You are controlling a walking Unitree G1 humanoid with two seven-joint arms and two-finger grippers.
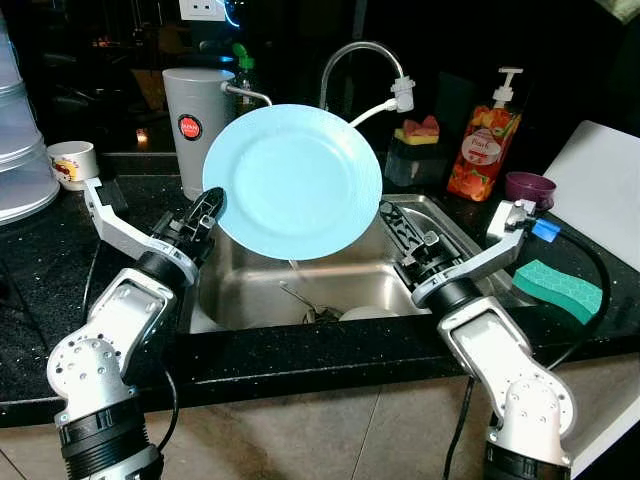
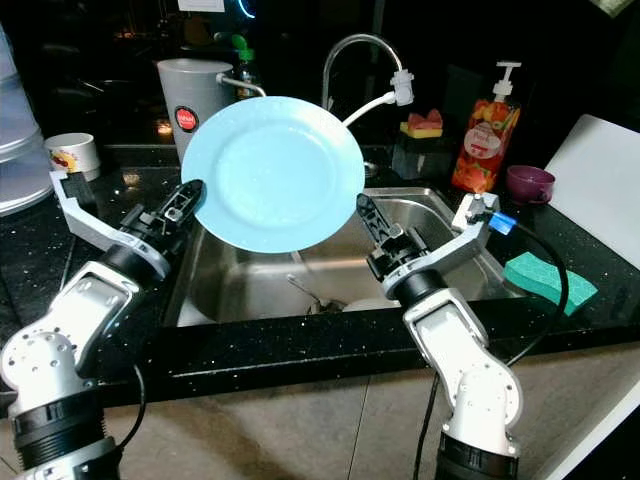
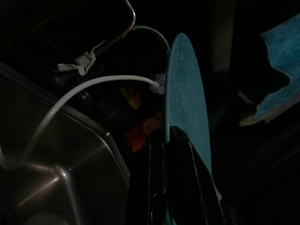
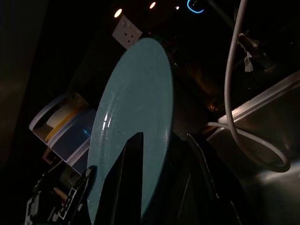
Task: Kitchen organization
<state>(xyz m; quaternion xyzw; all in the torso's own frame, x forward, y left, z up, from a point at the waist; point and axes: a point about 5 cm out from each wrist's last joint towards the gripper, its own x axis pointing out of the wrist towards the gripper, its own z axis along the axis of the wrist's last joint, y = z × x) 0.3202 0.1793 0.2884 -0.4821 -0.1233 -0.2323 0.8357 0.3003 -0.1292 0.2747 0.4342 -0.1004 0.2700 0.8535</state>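
A light blue plate (image 1: 295,180) stands on edge in the air above the steel sink (image 1: 250,285), its face toward me. My left gripper (image 1: 212,205) is shut on the plate's left rim; in the left wrist view the black fingers (image 3: 180,154) pinch the thin edge of the plate (image 3: 185,89). My right gripper (image 1: 395,225) is open at the plate's lower right rim. In the right wrist view the plate's edge (image 4: 140,103) lies between its spread fingers (image 4: 133,159), not clamped.
A faucet (image 1: 355,55) with a white hose arches behind the plate. A white canister (image 1: 195,125) and a mug (image 1: 72,163) stand at back left. A soap bottle (image 1: 483,150), purple cup (image 1: 528,187), green sponge (image 1: 557,288) and white board (image 1: 600,190) are on the right. Utensils (image 1: 305,305) lie in the sink.
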